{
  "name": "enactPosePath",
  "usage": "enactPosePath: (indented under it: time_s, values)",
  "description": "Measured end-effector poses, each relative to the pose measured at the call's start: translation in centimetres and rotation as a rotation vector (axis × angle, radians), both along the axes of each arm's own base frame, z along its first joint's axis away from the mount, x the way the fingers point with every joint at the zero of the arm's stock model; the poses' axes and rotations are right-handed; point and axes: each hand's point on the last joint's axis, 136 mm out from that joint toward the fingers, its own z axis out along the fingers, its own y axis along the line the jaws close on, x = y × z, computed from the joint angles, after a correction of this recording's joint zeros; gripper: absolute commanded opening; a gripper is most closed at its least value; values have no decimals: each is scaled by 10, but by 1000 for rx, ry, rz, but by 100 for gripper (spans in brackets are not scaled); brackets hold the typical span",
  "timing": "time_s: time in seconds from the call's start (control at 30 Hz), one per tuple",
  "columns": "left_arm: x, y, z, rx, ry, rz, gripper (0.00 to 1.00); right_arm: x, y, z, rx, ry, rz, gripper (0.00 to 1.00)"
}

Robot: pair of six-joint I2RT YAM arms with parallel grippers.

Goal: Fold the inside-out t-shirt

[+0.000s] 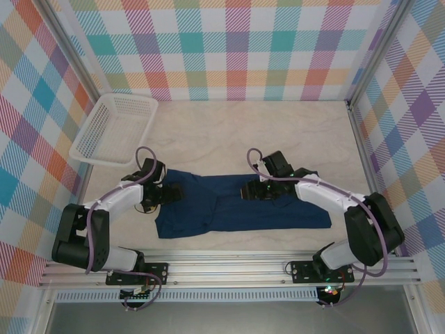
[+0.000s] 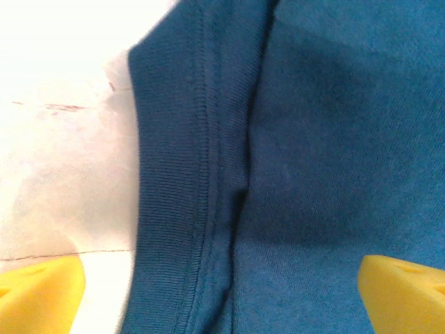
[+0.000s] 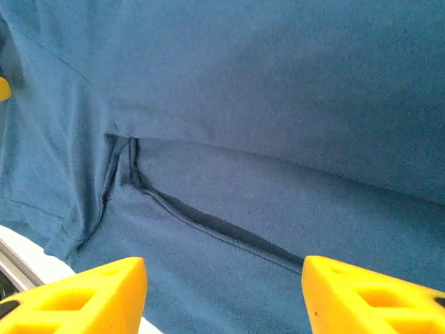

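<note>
The inside-out t-shirt (image 1: 278, 212) lies flat as a wide dark navy band across the near half of the table. My left gripper (image 1: 169, 193) rests low over its left end. In the left wrist view that gripper (image 2: 222, 299) is open wide, with one yellow fingertip (image 2: 35, 296) over bare table and the other over cloth; the shirt's ribbed edge (image 2: 174, 209) runs between them, not pinched. My right gripper (image 1: 249, 189) hovers over the shirt's upper middle. In the right wrist view it (image 3: 222, 299) is open above a seam (image 3: 215, 233), holding nothing.
A white mesh basket (image 1: 115, 129) stands at the back left, tilted against the wall. Pale wooden tabletop (image 1: 243, 132) stretches behind the shirt. A metal rail (image 1: 229, 268) runs along the near edge, and checked walls close in three sides.
</note>
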Motion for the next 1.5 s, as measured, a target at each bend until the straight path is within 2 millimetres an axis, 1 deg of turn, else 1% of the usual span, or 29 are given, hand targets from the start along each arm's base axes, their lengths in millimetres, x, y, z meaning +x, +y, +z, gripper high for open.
enactPosePath:
  time_s: [0.07, 0.23, 0.33, 0.47, 0.53, 0.63, 0.83, 0.93, 1.03, 1.13, 1.33, 1.43, 1.47, 1.5]
  values:
    - [0, -2, -1, 23, 4, -20, 97, -1, 1, -3, 4, 15, 2, 60]
    - [-2, -6, -3, 71, 17, -70, 93, -1, 5, -1, 23, 22, 2, 60]
    - [-1, -14, -3, 77, 16, -104, 90, -1, 6, -2, 30, 29, -3, 60]
    - [-4, -32, -3, 55, 15, -167, 88, -1, 7, -6, 30, 40, -4, 60]
    - [-4, -37, -3, 60, 18, -187, 87, -1, 7, -7, 31, 44, -5, 60]
    - [-4, -36, -5, 79, 23, -190, 80, 0, 8, -7, 33, 43, -5, 60]
    - [-5, -35, -8, 127, 22, -203, 59, 2, 9, -6, 39, 36, -8, 60]
    - [-4, -38, -8, 136, 17, -215, 51, 2, 9, -6, 42, 33, -9, 60]
    - [-4, -43, -8, 136, 12, -224, 47, 3, 10, -8, 40, 41, -14, 60]
    - [-3, -49, -8, 127, 1, -234, 40, 2, 9, -12, 34, 51, -15, 60]
    - [1, -64, -7, 79, -24, -235, 22, 2, 9, -13, 34, 57, -20, 59]
    - [3, -81, -7, 7, -47, -253, 10, 2, 9, -13, 33, 58, -20, 59]
    - [3, -85, -6, -11, -56, -259, 1, 2, 9, -13, 33, 58, -20, 60]
    - [4, -88, -5, -23, -66, -262, 0, 2, 9, -13, 33, 58, -20, 59]
